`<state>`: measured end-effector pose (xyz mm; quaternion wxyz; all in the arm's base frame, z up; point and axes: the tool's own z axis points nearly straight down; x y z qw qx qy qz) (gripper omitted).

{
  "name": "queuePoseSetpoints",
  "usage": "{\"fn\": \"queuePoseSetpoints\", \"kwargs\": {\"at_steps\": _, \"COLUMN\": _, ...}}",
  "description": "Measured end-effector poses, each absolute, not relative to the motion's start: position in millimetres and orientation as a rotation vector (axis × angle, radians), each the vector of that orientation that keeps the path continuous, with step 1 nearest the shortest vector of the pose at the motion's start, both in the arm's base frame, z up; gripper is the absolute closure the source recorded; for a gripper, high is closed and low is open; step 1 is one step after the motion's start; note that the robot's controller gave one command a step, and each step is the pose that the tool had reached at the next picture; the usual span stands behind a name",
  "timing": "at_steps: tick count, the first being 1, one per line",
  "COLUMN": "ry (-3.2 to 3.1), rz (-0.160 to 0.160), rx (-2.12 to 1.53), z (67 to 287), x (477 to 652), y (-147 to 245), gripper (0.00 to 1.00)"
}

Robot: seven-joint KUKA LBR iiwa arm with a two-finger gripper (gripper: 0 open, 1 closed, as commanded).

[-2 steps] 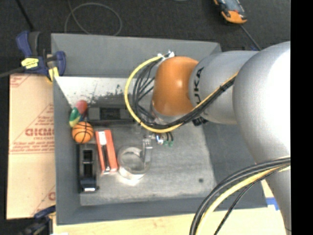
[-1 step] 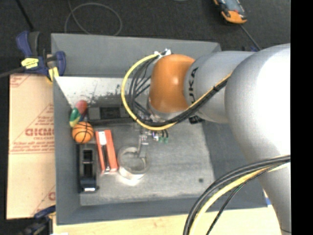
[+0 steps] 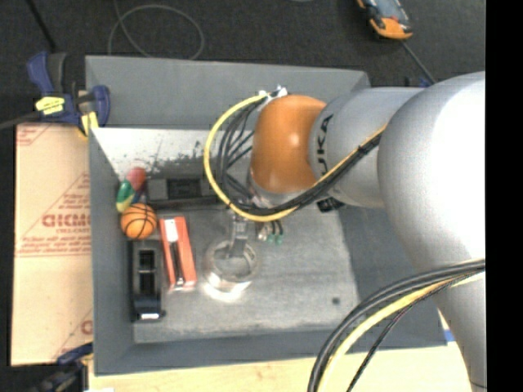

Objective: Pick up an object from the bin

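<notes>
Arm (image 3: 384,149) is reaching down, jaws over clear cup (image 3: 222,281) mid-bin; we cannot tell whether they are apart. Bin (image 3: 302,296) is also holding orange ball (image 3: 139,220), orange box (image 3: 177,256).

Small orange ball (image 3: 139,220) at left wall of grey metal bin (image 3: 304,302), black tape dispenser (image 3: 147,282) before it, flat orange box (image 3: 177,256) just right of dispenser, clear round cup (image 3: 226,274) right of box, under gripper (image 3: 241,250)
</notes>
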<state>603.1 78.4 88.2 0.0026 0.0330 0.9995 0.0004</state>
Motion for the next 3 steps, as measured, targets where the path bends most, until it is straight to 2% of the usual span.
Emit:
{"fn": "queuePoseSetpoints", "kwargs": {"at_steps": 2, "ry": 3.137, "rz": 0.0, "rx": 0.103, "z": 92, "x": 602.1, "y": 78, "gripper": 1.0}}
{"fn": "queuePoseSetpoints", "kwargs": {"at_steps": 3, "ry": 3.146, "rz": -0.001, "rx": 0.103, "z": 111, "x": 600.3, "y": 78, "gripper": 1.0}}
